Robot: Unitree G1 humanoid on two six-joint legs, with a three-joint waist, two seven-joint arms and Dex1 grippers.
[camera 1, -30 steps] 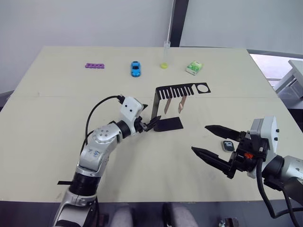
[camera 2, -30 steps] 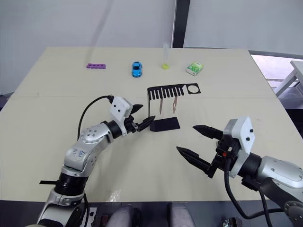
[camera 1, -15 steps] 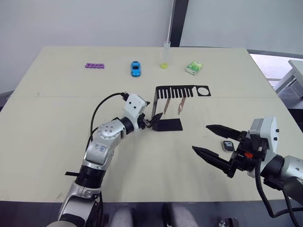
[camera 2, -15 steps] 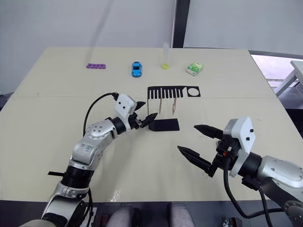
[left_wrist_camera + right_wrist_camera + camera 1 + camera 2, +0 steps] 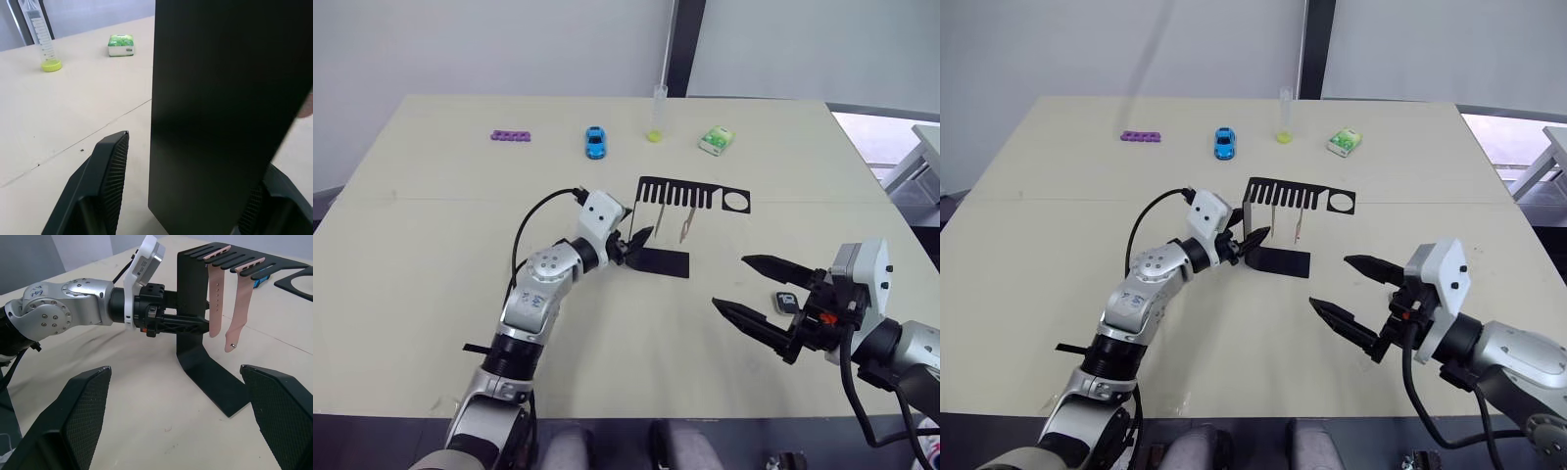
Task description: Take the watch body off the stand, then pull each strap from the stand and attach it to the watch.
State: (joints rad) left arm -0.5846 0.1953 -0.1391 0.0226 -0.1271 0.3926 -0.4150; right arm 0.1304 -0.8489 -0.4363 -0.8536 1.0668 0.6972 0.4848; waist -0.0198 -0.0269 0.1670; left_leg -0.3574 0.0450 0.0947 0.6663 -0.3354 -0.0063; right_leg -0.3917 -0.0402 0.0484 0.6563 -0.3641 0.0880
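**Mia:** What do the eye views show?

**Ben:** The small square watch body (image 5: 786, 303) with the black screen is off its holder. It lies on the pale table (image 5: 431, 245), just behind the right gripper (image 5: 729, 282). That gripper hangs over the table with its two black fingers wide apart, holding nothing.

**Mia:** And the other arm?

**Ben:** The left gripper (image 5: 634, 245) has moved in. A second ago it was beside the black bent metal stand (image 5: 690, 193). Now it is right at the stand's tall back plate. The comb top has also turned a little, so I think the stand got a small push.

**Mia:** What about the left wrist view?

**Ben:** The black plate stands between the two fingers (image 5: 110, 166). That finger has a gap to the plate, so the gripper is apart, not squeezing yet.

**Mia:** And the right wrist view?

**Ben:** The two soft pink-beige straps (image 5: 215, 298) hang from the comb slots, side by side. The left gripper is at the back plate, to the left of them.

**Mia:** So what does it mean?

**Ben:** I think the left arm will hold the stand so it can't slide. Then the right one can pull out the first strap.
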